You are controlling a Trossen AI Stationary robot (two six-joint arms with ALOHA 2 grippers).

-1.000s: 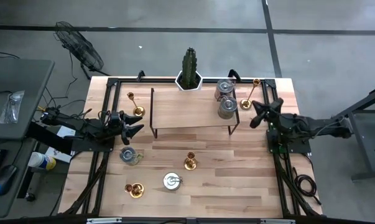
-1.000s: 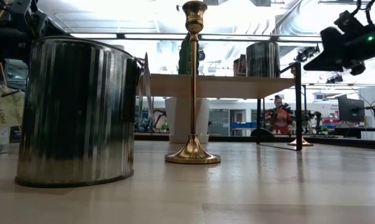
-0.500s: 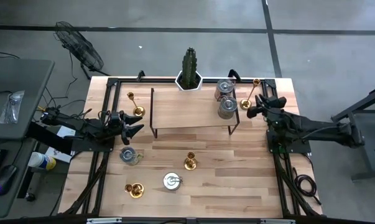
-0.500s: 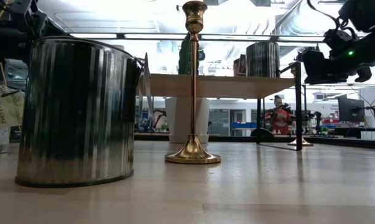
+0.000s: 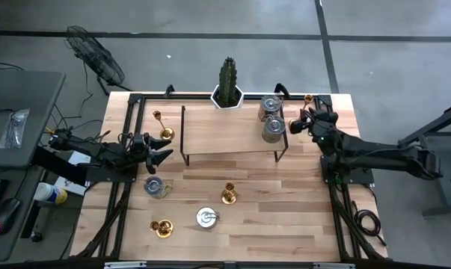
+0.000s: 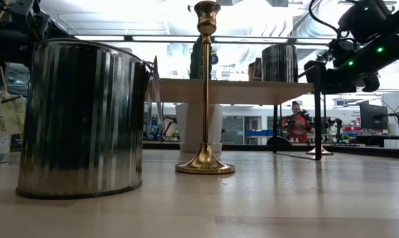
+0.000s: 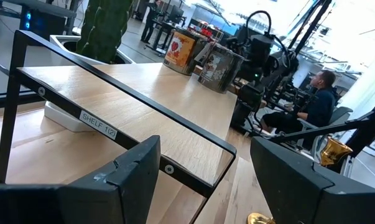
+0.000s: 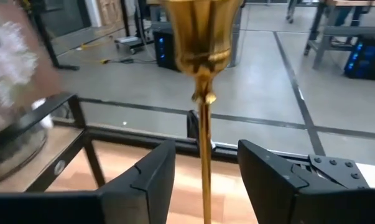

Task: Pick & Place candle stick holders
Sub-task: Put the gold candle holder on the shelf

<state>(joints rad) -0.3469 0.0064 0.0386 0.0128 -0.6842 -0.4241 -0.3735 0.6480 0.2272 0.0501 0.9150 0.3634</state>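
Note:
Four gold candle stick holders stand on their round bases. A tall one [image 5: 308, 99] is at the far right; its cup and stem show in the right wrist view [image 8: 203, 143]. Another tall one [image 5: 162, 127] is at the far left, one [image 5: 228, 194] [image 6: 205, 92] at the centre, and a short one [image 5: 163, 228] at the near left. My right gripper [image 5: 307, 123] [image 8: 203, 186] is open, with a finger on each side of the far-right holder's stem and a gap showing on both sides. My left gripper [image 5: 161, 155] [image 7: 203, 186] is open and empty, left of the shelf.
A wooden shelf on a black frame [image 5: 232, 133] carries two silver tins [image 5: 273, 118]. Two more tins [image 5: 156, 186] [image 5: 206, 217] stand on the table; one fills the low view's left [image 6: 80, 119]. A potted cactus [image 5: 227, 84] stands at the far edge. A person sits in the room beyond [image 7: 311, 102].
My right gripper has moved toward the table's far edge and a little left, up to the far-right tall holder, so that its fingers now stand on either side of the stem. The holder has not moved. My left arm has kept still.

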